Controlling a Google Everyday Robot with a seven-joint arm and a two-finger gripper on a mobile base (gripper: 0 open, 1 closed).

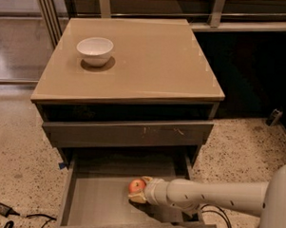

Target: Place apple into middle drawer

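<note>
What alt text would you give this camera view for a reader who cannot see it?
A robot's gripper, reaching in from the right of the picture, holds a small red apple low inside the open middle drawer of a cabinet. A white bowl sits on the cabinet top, back left.

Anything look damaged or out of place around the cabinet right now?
Only pale scratch marks on the closed drawer front, just above the open middle drawer. Otherwise nothing stands out: the bowl sits upright on the cabinet top, and the gripper holds the apple low over the middle drawer's floor.
</note>
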